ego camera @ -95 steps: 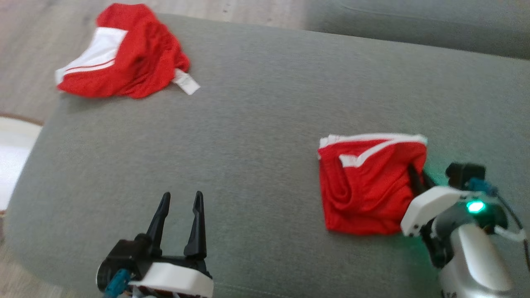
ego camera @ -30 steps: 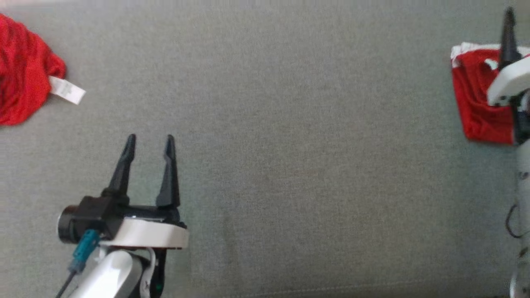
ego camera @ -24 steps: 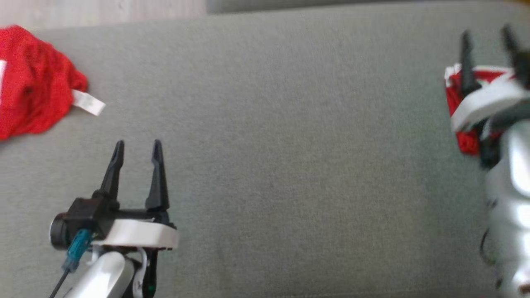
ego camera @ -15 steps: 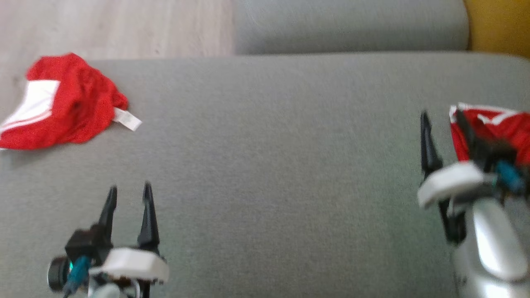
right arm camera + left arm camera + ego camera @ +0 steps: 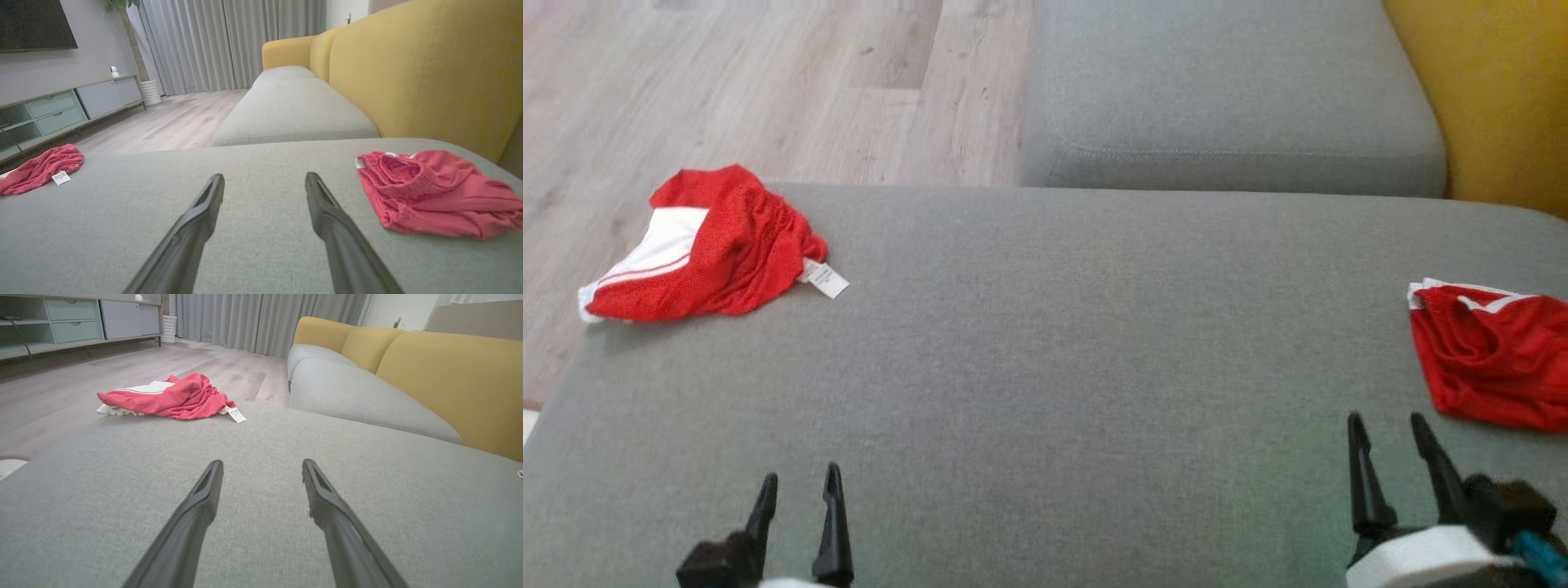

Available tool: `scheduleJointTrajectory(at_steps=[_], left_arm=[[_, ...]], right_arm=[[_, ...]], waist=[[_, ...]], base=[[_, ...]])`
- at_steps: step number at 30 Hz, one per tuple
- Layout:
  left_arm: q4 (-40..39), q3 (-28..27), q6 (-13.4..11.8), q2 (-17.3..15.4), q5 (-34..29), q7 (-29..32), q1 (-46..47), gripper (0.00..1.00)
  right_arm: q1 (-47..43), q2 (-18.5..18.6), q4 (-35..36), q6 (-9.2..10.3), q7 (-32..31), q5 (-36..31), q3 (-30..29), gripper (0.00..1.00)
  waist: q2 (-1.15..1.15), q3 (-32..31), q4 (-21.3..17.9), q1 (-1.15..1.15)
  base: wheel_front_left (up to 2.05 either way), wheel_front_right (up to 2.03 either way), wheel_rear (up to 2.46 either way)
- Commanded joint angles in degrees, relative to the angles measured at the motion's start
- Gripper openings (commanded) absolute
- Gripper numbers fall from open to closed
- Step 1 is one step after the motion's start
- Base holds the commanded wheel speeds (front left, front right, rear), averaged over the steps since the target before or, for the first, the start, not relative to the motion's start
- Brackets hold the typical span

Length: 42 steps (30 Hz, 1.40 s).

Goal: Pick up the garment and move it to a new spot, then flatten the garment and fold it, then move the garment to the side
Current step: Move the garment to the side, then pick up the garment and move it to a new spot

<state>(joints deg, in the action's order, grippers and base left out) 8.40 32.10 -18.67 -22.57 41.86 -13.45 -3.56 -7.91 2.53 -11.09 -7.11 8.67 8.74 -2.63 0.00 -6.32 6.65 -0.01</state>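
Two red garments lie on the grey ottoman cushion (image 5: 1045, 343). A crumpled red garment (image 5: 707, 245) with a white panel and a white tag (image 5: 827, 280) sits at the far left corner, also seen ahead of my left gripper (image 5: 171, 398) and at the left in the right wrist view (image 5: 39, 167). A folded red garment (image 5: 1490, 355) with white trim lies at the right edge, just right of my right gripper's fingers (image 5: 433, 192). My left gripper (image 5: 800, 474) (image 5: 262, 463) and right gripper (image 5: 1386, 418) (image 5: 264, 176) are both open and empty over bare cushion.
Behind the ottoman is a grey sofa seat (image 5: 1225, 98) with a yellow backrest (image 5: 1486, 90). Wooden floor (image 5: 727, 82) lies beyond the far left corner. A low cabinet (image 5: 61, 318) stands against the far wall.
The head camera has swung and tilted up. My right gripper has drawn back off the folded garment, which stays at the right. Both grippers now sit lower in view.
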Motion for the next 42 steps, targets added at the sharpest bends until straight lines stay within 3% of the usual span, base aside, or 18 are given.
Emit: scheduleJointTrajectory(at_steps=[1, 23, 27, 35, 42], left_arm=[[-1.7, -1.9, 0.0, -0.4, 0.1, -0.9, 2.5, 1.00], [-1.1, -1.3, 0.7, -0.2, 0.2, -1.0, 2.4, 1.00], [-1.2, -1.0, 0.7, -0.3, -0.1, -0.7, 3.1, 1.00], [-2.7, -1.8, -0.1, -2.6, -1.0, -0.1, 4.1, 1.00], [-7.6, -7.7, -3.2, -3.3, -1.0, -1.2, 1.2, 1.00]], right_arm=[[2.0, 0.4, 2.5, -0.37, 1.1, 0.2, 1.7, 1.00], [-1.5, 0.3, 3.7, -0.37, 0.6, 0.9, 3.1, 1.00], [-2.2, 0.3, 4.3, -0.37, 0.6, 0.8, 2.5, 1.00], [-1.7, 0.3, 4.4, -0.37, 1.4, 2.4, 3.9, 1.00], [4.6, 0.3, 3.7, -0.37, 0.6, 1.4, 9.6, 1.00]], waist=[[0.00, -0.4, -0.5, 0.01], [0.00, -1.2, 0.2, 0.01], [0.00, -1.1, 4.0, 0.01], [0.00, -1.0, 17.0, 0.01], [0.00, 3.3, 20.9, 0.01]], base=[[0.00, 0.00, 0.00], [0.00, 0.00, 0.00], [0.00, 0.00, 0.00], [0.00, 0.00, 0.00], [0.00, 0.00, 0.00]])
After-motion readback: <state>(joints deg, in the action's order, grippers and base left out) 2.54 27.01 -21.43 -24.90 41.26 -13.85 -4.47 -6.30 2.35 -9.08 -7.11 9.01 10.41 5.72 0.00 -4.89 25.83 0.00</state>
